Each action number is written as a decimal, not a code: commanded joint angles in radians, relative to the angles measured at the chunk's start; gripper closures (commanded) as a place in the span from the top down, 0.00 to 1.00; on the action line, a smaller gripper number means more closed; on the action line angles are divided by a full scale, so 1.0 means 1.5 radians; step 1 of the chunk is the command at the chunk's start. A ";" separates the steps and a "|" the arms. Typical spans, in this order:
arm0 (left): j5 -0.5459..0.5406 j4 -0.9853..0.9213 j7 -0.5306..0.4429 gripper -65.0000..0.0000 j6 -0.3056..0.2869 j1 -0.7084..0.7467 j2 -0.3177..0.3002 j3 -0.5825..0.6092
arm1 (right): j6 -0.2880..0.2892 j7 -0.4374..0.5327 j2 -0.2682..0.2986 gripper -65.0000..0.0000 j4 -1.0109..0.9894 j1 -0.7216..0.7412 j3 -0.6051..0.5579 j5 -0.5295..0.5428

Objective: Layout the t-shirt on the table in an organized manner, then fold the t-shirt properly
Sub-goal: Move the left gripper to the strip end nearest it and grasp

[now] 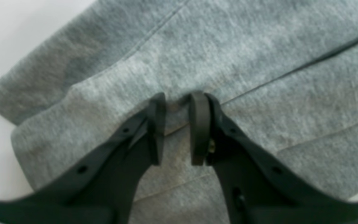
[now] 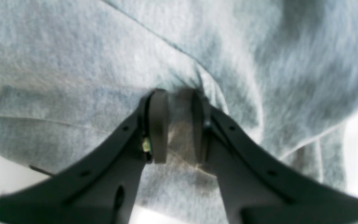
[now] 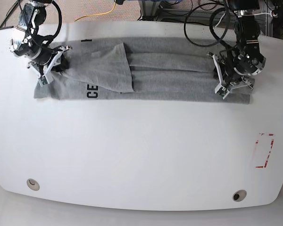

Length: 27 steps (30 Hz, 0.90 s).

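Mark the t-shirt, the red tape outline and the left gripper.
t-shirt (image 3: 170,63): base view, flat grey middle of the folded band.
red tape outline (image 3: 264,150): base view, on the outline itself.
left gripper (image 1: 177,102): left wrist view, cloth pinched between its fingertips.

Both arms reach down at opposite ends; the left gripper (image 1: 177,102) and right gripper (image 2: 179,96) each pinch grey cloth between nearly closed fingers (image 1: 199,124).
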 commanded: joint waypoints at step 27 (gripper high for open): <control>0.001 -0.017 0.061 0.38 0.004 -0.186 -0.007 0.013 | -0.008 0.091 0.017 0.20 -0.180 0.169 0.007 -0.170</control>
